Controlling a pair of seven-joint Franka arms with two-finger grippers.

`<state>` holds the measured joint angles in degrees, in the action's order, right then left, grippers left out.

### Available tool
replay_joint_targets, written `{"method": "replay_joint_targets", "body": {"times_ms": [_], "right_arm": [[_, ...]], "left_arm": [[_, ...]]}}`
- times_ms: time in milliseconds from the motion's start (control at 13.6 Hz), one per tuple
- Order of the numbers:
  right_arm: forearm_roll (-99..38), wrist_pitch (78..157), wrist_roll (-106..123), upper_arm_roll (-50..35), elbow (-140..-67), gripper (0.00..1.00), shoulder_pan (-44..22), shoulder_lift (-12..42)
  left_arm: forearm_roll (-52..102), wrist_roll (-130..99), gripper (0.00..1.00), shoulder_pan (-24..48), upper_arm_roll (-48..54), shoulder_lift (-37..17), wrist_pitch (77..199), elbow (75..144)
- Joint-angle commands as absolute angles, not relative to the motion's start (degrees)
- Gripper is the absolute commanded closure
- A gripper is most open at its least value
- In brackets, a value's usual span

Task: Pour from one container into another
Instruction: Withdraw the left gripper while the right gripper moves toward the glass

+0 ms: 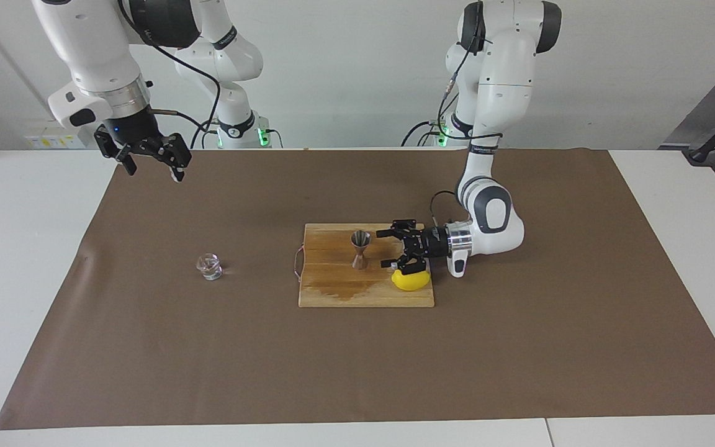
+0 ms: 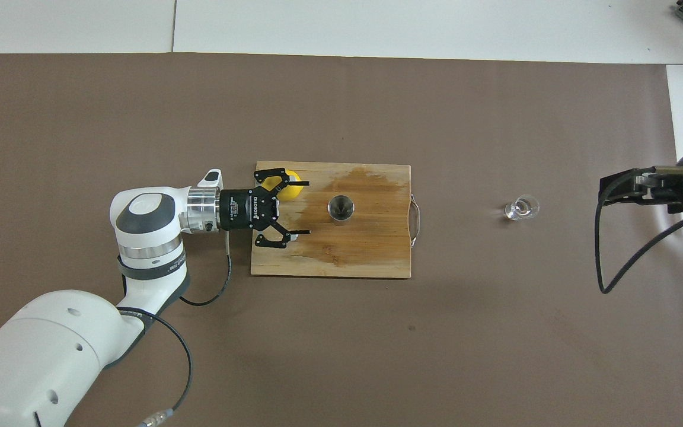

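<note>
The facing view shows the jigger [image 1: 360,249] from the side, an hourglass of two cones standing upright on the wooden cutting board [image 1: 332,292] at the middle of the frame; the overhead view shows only its round open mouth [image 2: 340,208]. The overhead view, in turn, makes plain that the left gripper [image 2: 301,207] has its two fingers spread wide with nothing between them, apart from the jigger, at the board's [image 2: 377,255] end just left of centre frame. In the facing view this gripper [image 1: 386,249] lies level, low over the board, and hides part of the lemon [image 1: 411,280]; from above, the lemon [image 2: 289,179] peeks out beside one finger. The right gripper [image 1: 152,162] hangs high at the upper left of the facing frame, fingers parted and empty; from above only its dark body [image 2: 638,187] shows at the right edge. The glass tumbler [image 1: 210,266] stands alone on the brown mat [image 1: 519,372], left of centre in the facing view, right of centre from above [image 2: 521,209]. The count: one jigger, one tumbler, one lemon, one board, two grippers.
</note>
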<state>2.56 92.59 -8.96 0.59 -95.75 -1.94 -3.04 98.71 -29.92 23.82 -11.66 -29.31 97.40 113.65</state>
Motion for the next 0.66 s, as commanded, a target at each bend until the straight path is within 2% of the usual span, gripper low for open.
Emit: {"method": "replay_joint_targets", "body": {"times_ms": [0,369,590], "right_arm": [[-0.1,91.1,-2.5,1.2,-95.5,0.00,0.6,-4.1],[0.1,89.2,-1.4,1.3,-94.0,0.00,0.9,-4.3],[0.0,90.3,-1.1,1.2,-94.8,0.00,0.8,-4.6]], "left_arm": [[92.1,-33.9,0.00,19.7,-11.7,-27.1,94.1,112.3],[75.3,-35.2,0.00,12.8,-11.7,-23.4,92.6,107.0],[65.2,-35.2,0.00,12.7,-15.4,-23.0,89.0,101.5]]}}
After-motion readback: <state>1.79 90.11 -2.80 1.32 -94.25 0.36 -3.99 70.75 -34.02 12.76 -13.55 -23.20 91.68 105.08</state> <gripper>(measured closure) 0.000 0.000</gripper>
